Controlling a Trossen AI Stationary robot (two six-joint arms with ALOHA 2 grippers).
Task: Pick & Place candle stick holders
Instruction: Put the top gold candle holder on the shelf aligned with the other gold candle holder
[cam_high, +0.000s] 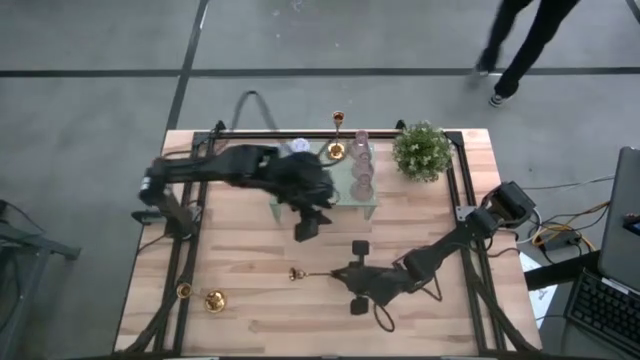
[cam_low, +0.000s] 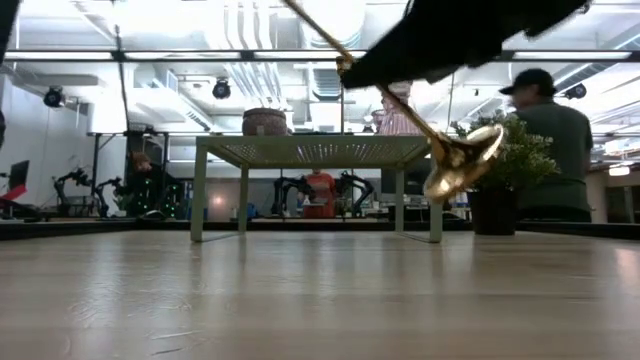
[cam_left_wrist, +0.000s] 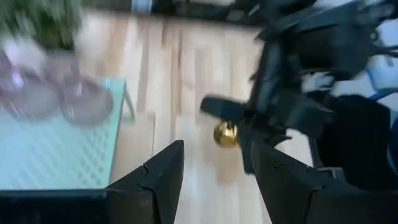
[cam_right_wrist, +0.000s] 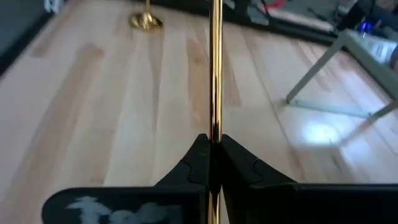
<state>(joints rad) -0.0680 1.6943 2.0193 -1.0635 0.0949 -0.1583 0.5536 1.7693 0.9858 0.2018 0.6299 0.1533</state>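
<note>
The right gripper (cam_high: 330, 272) is squeezing tight on a shiny gold candle stick holder (cam_right_wrist: 216, 74), thin and smooth, sticking straight out past its fingers above the pale wooden table (cam_high: 250, 300). The left gripper (cam_left_wrist: 214, 171) is hanging half open, holding nothing, beside the little green mesh stand (cam_high: 372, 208).

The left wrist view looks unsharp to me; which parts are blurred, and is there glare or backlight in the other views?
Left wrist view: the lilac candles and right arm are smeared, the left gripper open. Right wrist view: a bright glare patch on the table; the gold holder's stem is sharp in the shut right gripper. Low view: bright ceiling lights leave the arm dark.
</note>
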